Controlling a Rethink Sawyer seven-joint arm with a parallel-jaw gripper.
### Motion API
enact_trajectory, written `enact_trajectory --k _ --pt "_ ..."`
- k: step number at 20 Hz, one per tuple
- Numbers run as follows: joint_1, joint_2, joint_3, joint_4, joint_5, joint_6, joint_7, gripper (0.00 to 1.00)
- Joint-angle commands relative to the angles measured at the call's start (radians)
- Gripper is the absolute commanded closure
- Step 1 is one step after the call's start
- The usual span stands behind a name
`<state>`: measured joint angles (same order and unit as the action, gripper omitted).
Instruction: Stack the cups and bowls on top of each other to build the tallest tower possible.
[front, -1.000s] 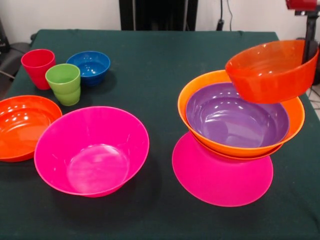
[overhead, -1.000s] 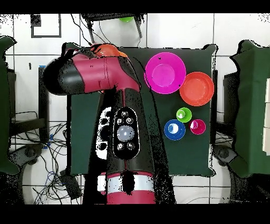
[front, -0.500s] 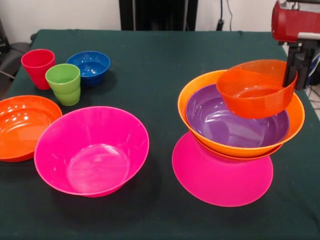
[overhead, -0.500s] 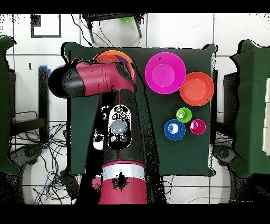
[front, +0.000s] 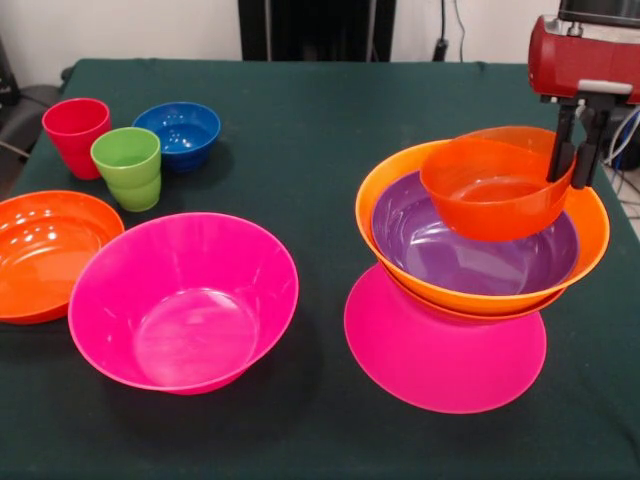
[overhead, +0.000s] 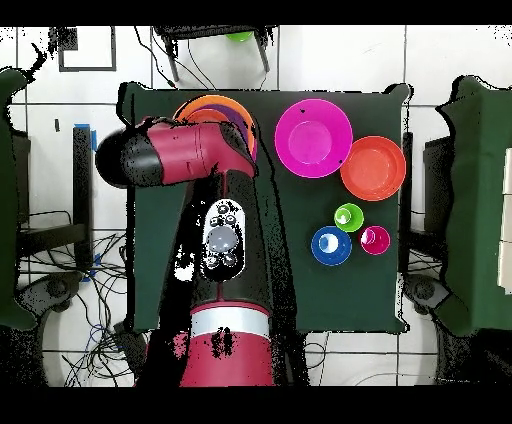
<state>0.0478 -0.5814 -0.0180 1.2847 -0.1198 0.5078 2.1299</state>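
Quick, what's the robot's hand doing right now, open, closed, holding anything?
Hand: closed on the rim of the small orange bowl, holding it over the purple bowl in the tower.

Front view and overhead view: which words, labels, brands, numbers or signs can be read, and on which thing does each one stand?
None can be read in either view.
The bowls and cups are plain, with no print.
The gripper housing shows no label.
The arm has round controls, too small to show any sign.
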Motion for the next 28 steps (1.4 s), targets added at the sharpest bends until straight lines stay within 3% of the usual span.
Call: enact_trajectory --k 1,12,28 --pt "0.018 0.035 0.023 0.042 -0.002 0.003 0.106 1.0" --pt "0.031 0.093 -0.002 0.044 -0.012 -0.08 0.119 1.0" --pt "0.038 0.054 0.006 0.059 0.027 -0.037 0.104 1.0"
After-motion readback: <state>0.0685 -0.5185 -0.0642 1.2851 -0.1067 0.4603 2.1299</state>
